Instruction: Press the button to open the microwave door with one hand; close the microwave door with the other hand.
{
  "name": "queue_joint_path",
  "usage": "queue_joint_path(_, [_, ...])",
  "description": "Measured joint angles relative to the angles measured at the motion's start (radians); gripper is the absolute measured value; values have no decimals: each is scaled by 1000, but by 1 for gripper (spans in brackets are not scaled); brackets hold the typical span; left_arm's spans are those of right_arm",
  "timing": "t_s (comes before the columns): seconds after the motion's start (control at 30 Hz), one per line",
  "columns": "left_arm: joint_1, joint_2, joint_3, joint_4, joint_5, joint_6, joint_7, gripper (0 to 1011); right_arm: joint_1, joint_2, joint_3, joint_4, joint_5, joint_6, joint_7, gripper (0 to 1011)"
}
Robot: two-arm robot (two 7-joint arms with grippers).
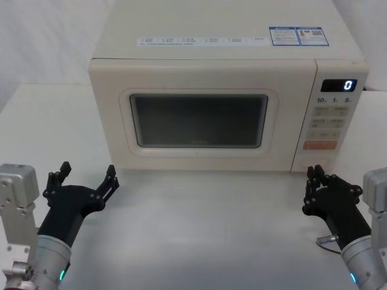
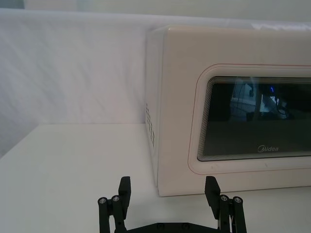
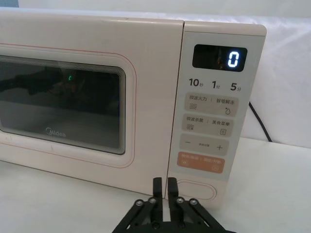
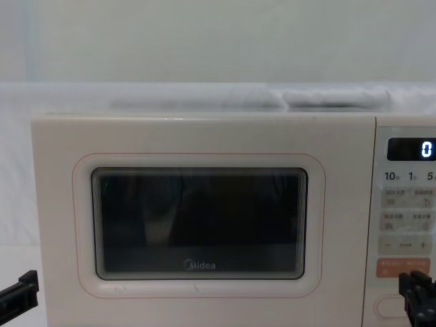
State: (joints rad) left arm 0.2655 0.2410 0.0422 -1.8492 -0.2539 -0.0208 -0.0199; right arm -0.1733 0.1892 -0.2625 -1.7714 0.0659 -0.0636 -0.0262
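The cream microwave [image 1: 211, 54] stands on the white table with its door [image 1: 199, 121] shut flush against the body. At the foot of its control panel is the wide oval button [image 3: 197, 190], under the orange key [image 3: 201, 163]. My right gripper [image 3: 164, 187] is shut, fingertips together, hovering just in front of the panel's lower corner, slightly to the door side of the button [image 1: 319, 161] and not touching it. My left gripper [image 1: 87, 176] is open above the table in front of the door's left lower corner [image 2: 168, 187], a short way off it.
The display [image 1: 338, 85] shows "0". A black power cord [image 3: 257, 124] runs behind the microwave on the right. White table [image 1: 205, 229] stretches between the two arms, and a white backdrop [image 2: 73, 73] hangs behind.
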Motion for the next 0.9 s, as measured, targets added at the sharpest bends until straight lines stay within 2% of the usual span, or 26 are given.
queue_joint_path(0.03, [0, 0, 0, 0, 0, 0, 0, 1001, 0, 0, 0, 0, 0, 0, 0, 64])
queue_joint_path(0.13, [0, 0, 0, 0, 0, 0, 0, 1001, 0, 0, 0, 0, 0, 0, 0, 0])
queue_joint_path(0.9, [0, 0, 0, 0, 0, 0, 0, 1001, 0, 0, 0, 0, 0, 0, 0, 0])
